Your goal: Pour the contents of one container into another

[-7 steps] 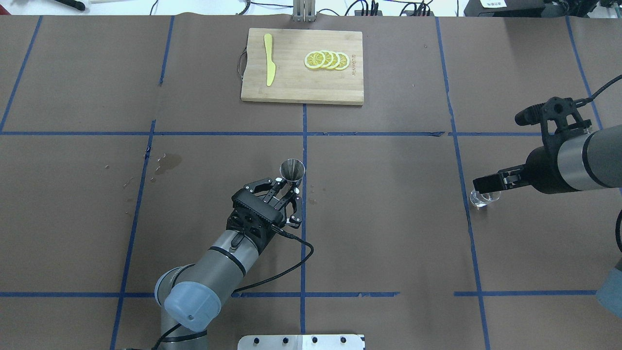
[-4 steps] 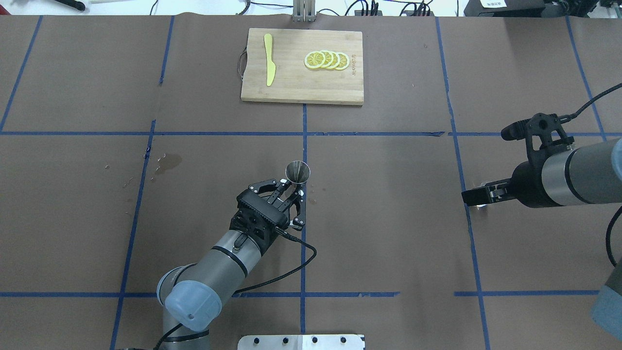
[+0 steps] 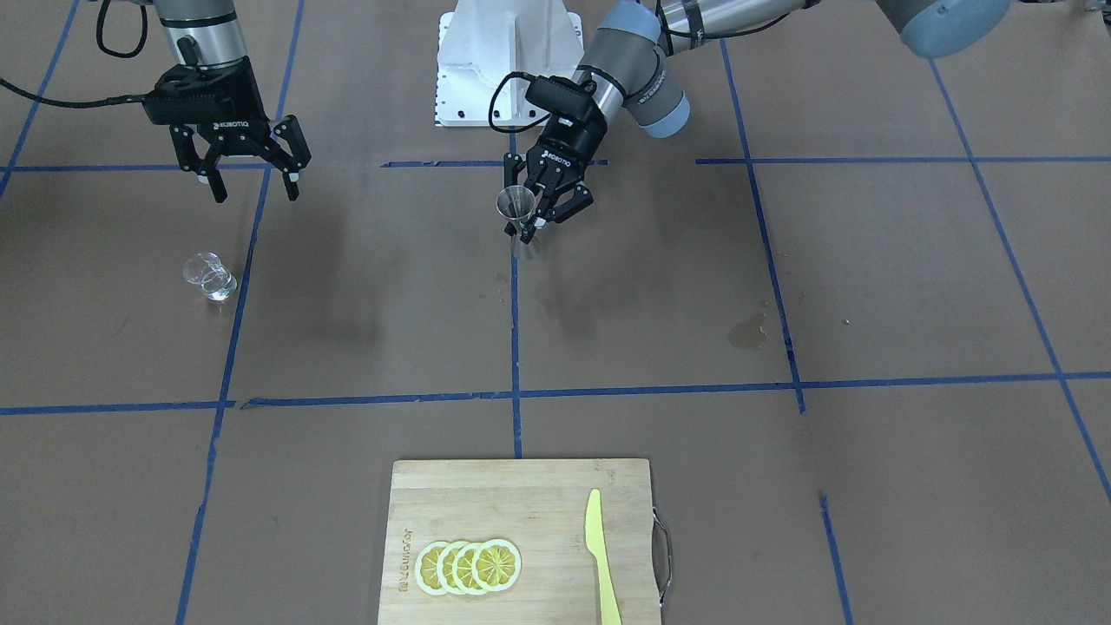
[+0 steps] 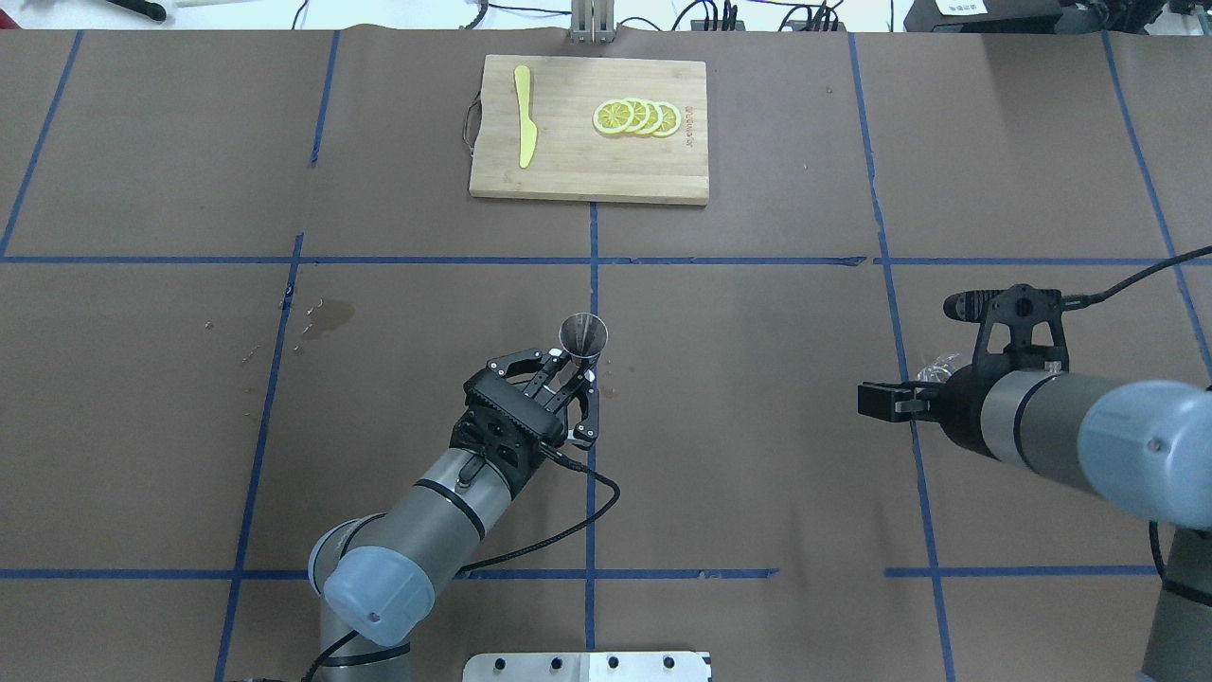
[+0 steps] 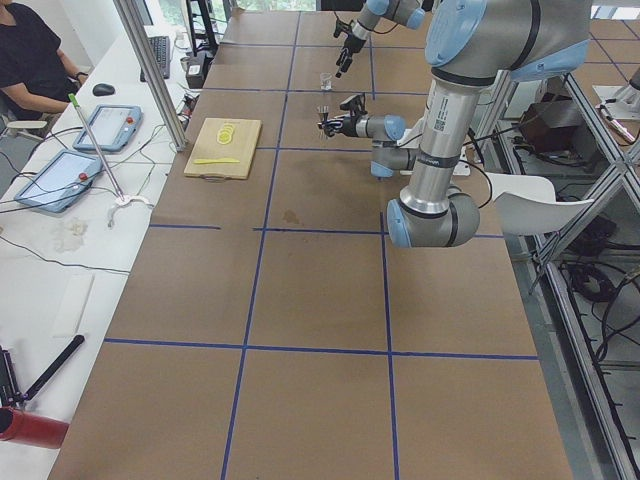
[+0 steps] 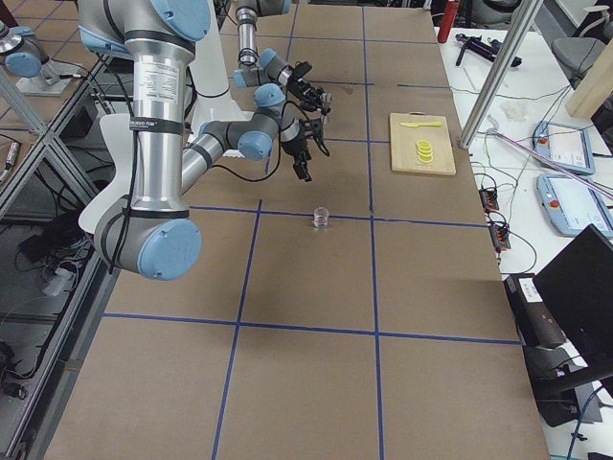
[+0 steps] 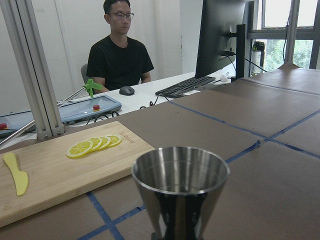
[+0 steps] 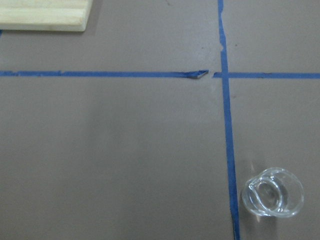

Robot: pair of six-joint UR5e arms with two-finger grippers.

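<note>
The left wrist view cuts off the jigger (image 7: 180,180) near its waist.

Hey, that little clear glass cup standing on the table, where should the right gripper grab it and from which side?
Grip the glass cup on its round side wall, about mid-height, coming in level from the robot's side. It stands upright and alone, so that likely leaves the rim free for tipping. The right gripper is open, nearby.
</note>
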